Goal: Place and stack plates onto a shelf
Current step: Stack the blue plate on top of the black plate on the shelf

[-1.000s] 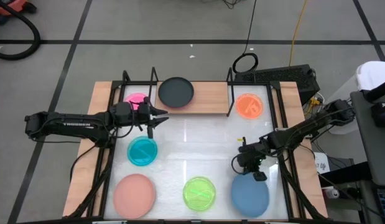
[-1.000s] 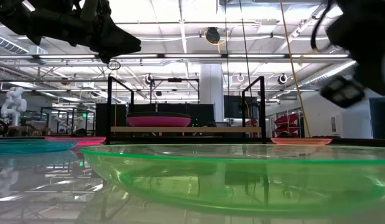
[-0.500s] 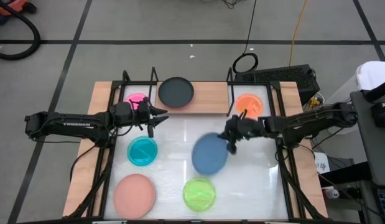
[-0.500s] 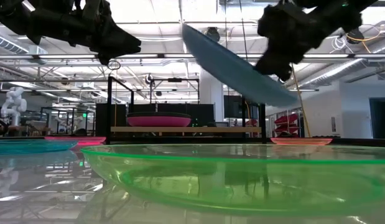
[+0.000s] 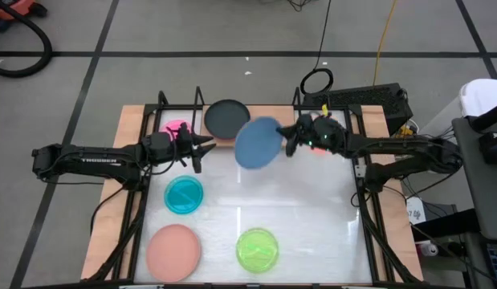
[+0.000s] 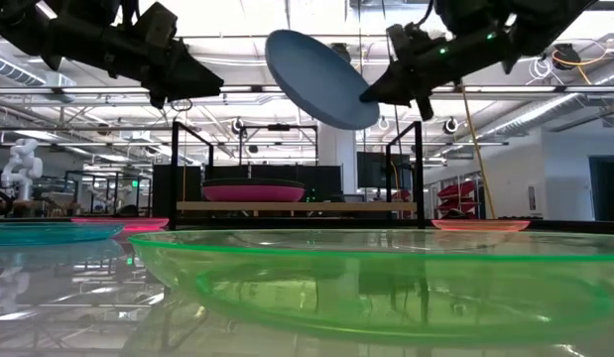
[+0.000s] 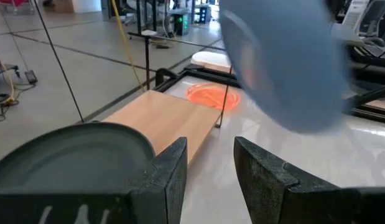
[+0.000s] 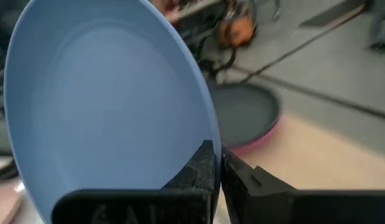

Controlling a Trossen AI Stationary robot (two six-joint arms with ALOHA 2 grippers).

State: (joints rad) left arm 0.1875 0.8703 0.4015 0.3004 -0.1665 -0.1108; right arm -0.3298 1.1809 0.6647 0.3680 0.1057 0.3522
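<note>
My right gripper [image 5: 290,140] is shut on the large blue plate [image 5: 258,143] and holds it in the air above the front edge of the shelf [image 5: 268,111]. The black plate [image 5: 224,117] lies on the magenta plate [image 6: 253,190] on the wooden board, and the blue plate partly covers it from above. My left gripper [image 5: 201,148] hovers open and empty just left of the blue plate, near the hot pink plate [image 5: 176,128]. The orange plate [image 7: 208,94] lies beyond the shelf's right upright, mostly under my right arm in the high view. My right gripper pinches the blue plate's rim [image 8: 208,134] on the side toward the table's right, one finger [image 8: 201,168] on each face. The fingers come about level from the right. The plate is lifted clear and tilted, its free edge [image 6: 274,45] higher than the held edge.
On the white tabletop lie the teal plate [image 5: 184,194], the salmon-pink plate [image 5: 173,250] and the lime green plate [image 5: 257,249]. Black wire uprights [image 5: 297,120] stand at the shelf's ends. The table's middle and near right are bare.
My right gripper took the blue plate from the table's near right, lifted it clear and carried it toward the far edge and to the left, up to the shelf. The plate went from lying flat to tilted in the air.
</note>
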